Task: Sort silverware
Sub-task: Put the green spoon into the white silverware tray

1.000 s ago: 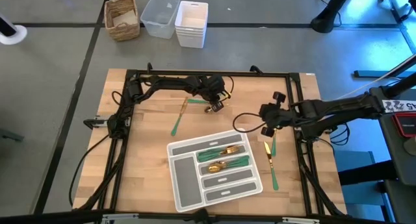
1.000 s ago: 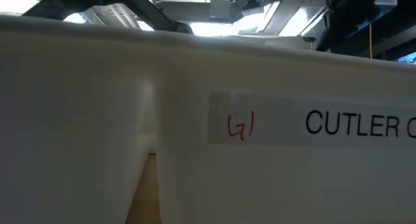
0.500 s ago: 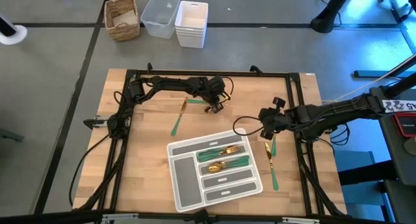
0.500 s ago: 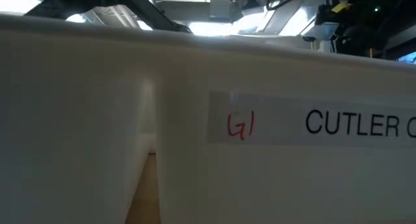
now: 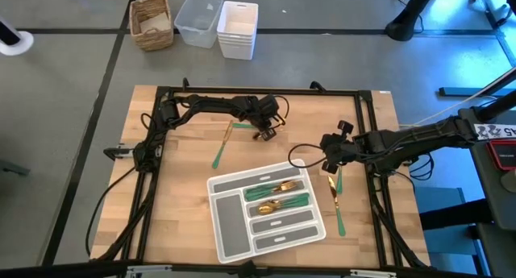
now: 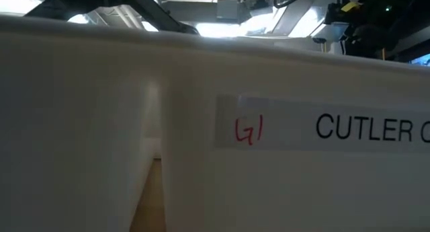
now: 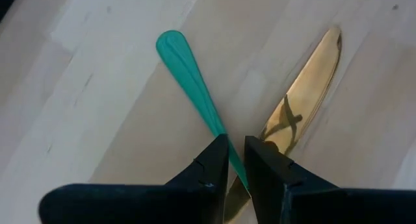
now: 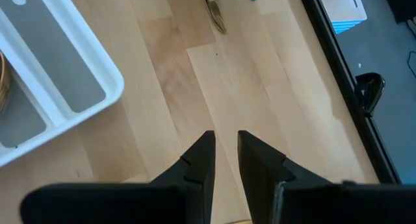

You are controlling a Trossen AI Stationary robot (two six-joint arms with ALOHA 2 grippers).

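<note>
Left hand [image 7: 235, 160]: pinching a green handle [image 7: 188, 71] beside the gold knife [image 7: 299, 107], upper centre of the worktop [image 5: 185, 205].
Right hand [image 8: 222, 160]: hovering narrow, empty, right of the tray [image 5: 226, 230].

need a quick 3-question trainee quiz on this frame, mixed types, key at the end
1. True or false: every compartment of the tray holds cutlery.
2. Which gripper has a green handle between its fingers? A. left gripper B. right gripper C. neither
3. In the low view, which printed letters show on the label on the white wall?

Key
1. False: only two compartments hold pieces.
2. A
3. CUTLER, cut off at the picture's edge.
</note>
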